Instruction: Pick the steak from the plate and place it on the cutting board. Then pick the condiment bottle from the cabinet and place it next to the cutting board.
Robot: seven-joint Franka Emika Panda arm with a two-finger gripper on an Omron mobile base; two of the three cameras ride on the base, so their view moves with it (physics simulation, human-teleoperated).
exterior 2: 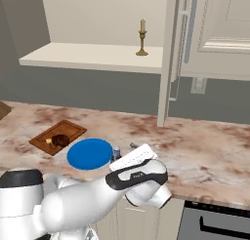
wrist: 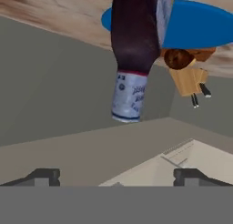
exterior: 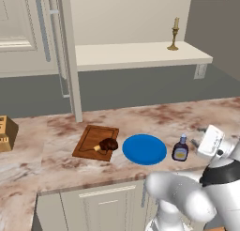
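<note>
**Now: jaws wide, nothing held**

Here we see the two-finger gripper (wrist: 116, 175) spread fully, clear of the upright dark brown condiment bottle (exterior: 180, 149) on the mottled marble counter (exterior: 56, 136). Beside it lie the flat round blue plate (exterior: 144, 149), then the rimmed reddish-brown wooden cutting board (exterior: 91, 138) bearing the small dark steak (exterior: 108, 144).

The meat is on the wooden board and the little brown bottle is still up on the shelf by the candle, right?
Not quite. The steak does lie on the cutting board, but the condiment bottle is not on the shelf. It stands on the counter, just right of the blue plate, as the left base view shows. On the shelf stands the candlestick.
</note>
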